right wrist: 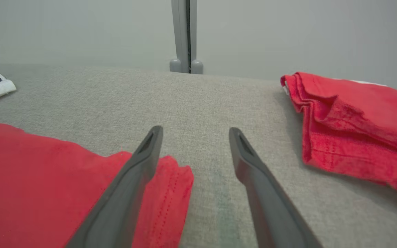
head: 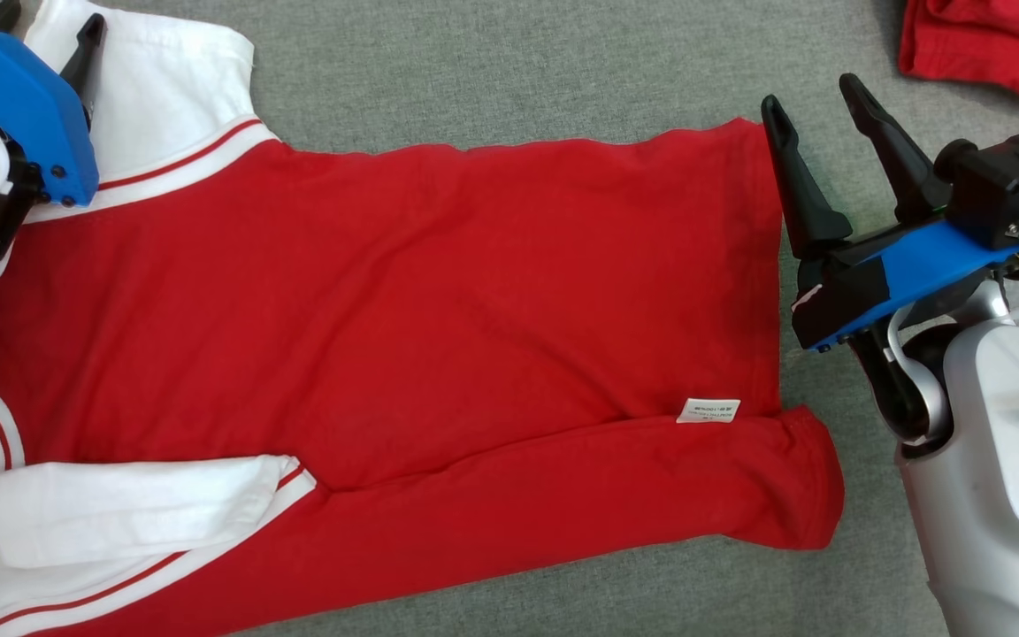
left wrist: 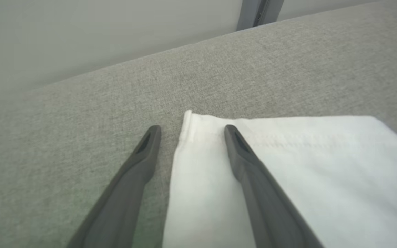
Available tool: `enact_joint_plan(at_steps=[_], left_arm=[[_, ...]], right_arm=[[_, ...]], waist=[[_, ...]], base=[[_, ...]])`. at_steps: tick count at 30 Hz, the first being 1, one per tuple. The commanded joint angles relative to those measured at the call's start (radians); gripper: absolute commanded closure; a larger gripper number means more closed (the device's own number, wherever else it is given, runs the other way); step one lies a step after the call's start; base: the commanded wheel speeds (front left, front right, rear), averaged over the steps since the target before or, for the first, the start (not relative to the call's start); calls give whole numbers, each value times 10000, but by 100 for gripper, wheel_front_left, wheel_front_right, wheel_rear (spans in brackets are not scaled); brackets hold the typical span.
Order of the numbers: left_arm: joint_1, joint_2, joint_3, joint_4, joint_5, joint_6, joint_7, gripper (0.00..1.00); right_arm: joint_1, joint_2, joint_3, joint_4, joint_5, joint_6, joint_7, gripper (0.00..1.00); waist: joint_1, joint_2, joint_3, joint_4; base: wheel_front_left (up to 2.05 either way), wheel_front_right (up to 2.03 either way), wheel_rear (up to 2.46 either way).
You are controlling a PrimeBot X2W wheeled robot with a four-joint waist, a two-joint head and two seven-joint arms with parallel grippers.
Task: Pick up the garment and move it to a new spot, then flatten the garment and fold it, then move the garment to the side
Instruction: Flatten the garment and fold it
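left claw (left wrist: 190, 128) is wide open, straddling the white sleeve (left wrist: 305, 165) edge. right claw (right wrist: 195, 130) is open too, over the red shirt (right wrist: 29, 179) hem.

Shirt (head: 439, 301) was noted as red knit cloth, matt and faintly creased; its sleeve (left wrist: 322, 172) as white cloth with a stitched hem. Surface (head: 492, 80) was recorded as grey woven fabric, coarse, matt. Fingers (right wrist: 253, 179) were seen as dark smooth plastic, dull. Blue housing (head: 925, 257): smooth plastic. Forearm (head: 996, 478) was logged as pale, glossy.
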Motion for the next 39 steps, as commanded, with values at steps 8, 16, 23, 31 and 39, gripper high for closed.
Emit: enact_joint_plan(at_steps=[8,16,23,31,39], left_arm=[[-128,173,-846,344,-965,-6,117,100],[-530,161,-1454,316,-1177,-5,-706,100],[-785,-68,-1967,226,-1372,-5,-1233,100],[-1027,-214,-2507,142,-1558,-5,-1770,100],[-1039,-397,-2890,110,-1830,-5,-2385,100]], right_arm=[[-299,-210,208,192,215,2,287,0],[-173,-683,571,221,701,4,1493,0],[112,-856,467,253,1002,4,2369,0],[-109,-918,463,809,814,4,3158,4],[-297,-963,220,1080,660,2,2797,100]], waist=[[-1,0,-62,-53],[-1,0,-391,131],[-1,0,-476,462],[-1,0,-411,841],[-1,0,-614,1168]], base=[[0,0,0],[0,0,0],[0,0,0],[0,0,0],[0,0,0]])
